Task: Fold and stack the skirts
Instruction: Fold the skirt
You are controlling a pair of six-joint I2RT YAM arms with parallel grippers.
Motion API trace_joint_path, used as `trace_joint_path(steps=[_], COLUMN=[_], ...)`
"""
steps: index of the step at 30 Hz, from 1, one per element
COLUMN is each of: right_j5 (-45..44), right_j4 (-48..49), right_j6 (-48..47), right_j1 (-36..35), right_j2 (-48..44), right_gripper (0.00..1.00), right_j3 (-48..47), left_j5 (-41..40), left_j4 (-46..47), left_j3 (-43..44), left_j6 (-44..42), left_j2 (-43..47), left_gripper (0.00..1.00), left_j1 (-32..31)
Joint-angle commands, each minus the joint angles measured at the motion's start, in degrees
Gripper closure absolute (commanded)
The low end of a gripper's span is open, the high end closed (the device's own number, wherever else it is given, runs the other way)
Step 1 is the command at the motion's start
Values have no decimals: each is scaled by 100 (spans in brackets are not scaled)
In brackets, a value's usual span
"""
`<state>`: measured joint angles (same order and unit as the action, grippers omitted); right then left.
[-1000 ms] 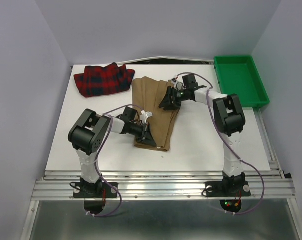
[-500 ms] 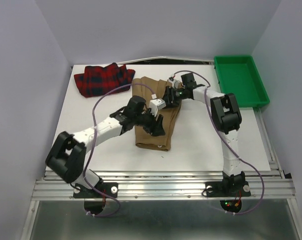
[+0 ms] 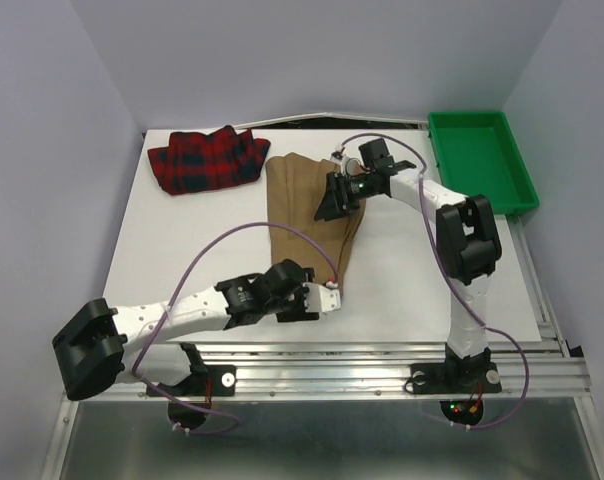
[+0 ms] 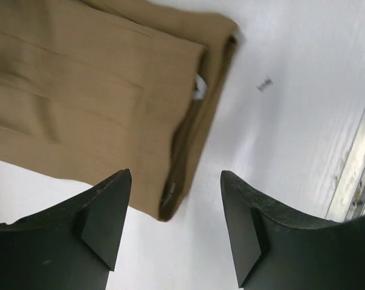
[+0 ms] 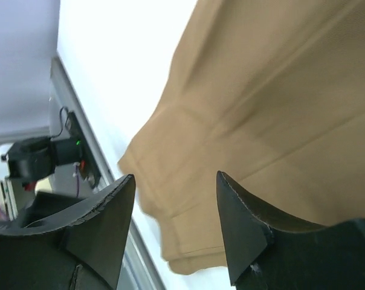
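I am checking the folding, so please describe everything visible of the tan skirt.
The tan skirt is plain, soft brown cloth with long creases. It lies flat on the white table, folded lengthwise into a layered strip. A small white tag shows between the layers at its near end. The open left gripper is beside that end, the open right gripper above the far part; neither holds it.
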<state>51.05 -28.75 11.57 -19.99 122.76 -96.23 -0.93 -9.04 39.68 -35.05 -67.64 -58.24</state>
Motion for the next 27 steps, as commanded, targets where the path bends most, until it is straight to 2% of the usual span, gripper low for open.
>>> trace_joint_path(steps=[1,6,12,19,22,23,27], right_j5=[335,371,249,-51,-42,-42,54], right_j4=[-105,229,212,124,72,63,-7], right_j6=[3,-59,-348,-656,-700,-700,-753], right_j1=[-409,-638,-638,-638,-638,-638,-638], right_j2=[-472,-315,458,969,1092,1136,1119], right_gripper=[39,41,45,48,48,48,49], right_j3=[691,1378,1642,1783,1774,1774,1809], left_j5=[-856,-1575,-2304,-2438,-2482,-2508,-2430], left_j4=[744,1657,2659,3118,3268,3285,2884], left_j3=[-504,-1005,-1427,-1428,-1393,-1376,-1209], left_j6=[-775,-811,-1091,-1153,-1136,-1118,-1039], left_j2=[119,-293,-1102,-2104,-2262,-2263,-2009], left_gripper=[28,28,28,37,48,57,76], left_j1=[-380,-838,-1111,-1128,-1128,-1128,-1128])
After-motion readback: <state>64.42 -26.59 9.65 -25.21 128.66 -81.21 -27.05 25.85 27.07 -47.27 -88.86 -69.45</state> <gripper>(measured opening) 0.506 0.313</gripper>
